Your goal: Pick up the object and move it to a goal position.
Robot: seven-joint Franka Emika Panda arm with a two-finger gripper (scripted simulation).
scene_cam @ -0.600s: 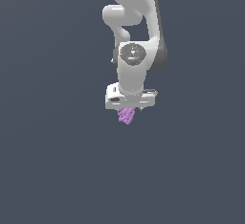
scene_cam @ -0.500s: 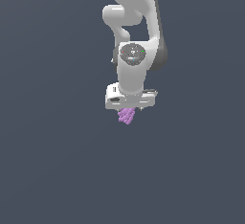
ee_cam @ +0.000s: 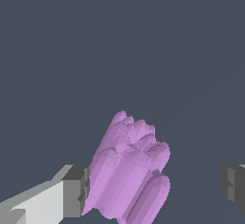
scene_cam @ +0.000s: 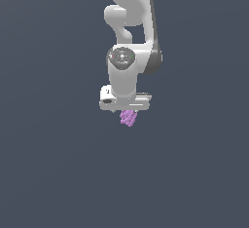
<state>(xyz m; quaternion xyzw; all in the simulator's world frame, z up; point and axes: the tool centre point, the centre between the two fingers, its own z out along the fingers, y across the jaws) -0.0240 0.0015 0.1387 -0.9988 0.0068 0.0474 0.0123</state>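
Note:
The object (scene_cam: 128, 118) is a small light-purple lumpy cluster that shows just under the white hand of the arm in the exterior view. In the wrist view the object (ee_cam: 128, 170) fills the space beside one grey finger pad (ee_cam: 76, 189) and touches it. The other finger pad (ee_cam: 232, 184) stands well apart from the object, with a clear gap between them. My gripper (scene_cam: 127, 114) is open around the object, which is narrower than the spread of the fingers (ee_cam: 154, 189). I cannot tell whether the object rests on the ground or hangs above it.
Plain dark grey-blue ground (scene_cam: 58, 173) lies all around, with no other objects or edges in view. The white arm (scene_cam: 130, 37) rises straight above the gripper.

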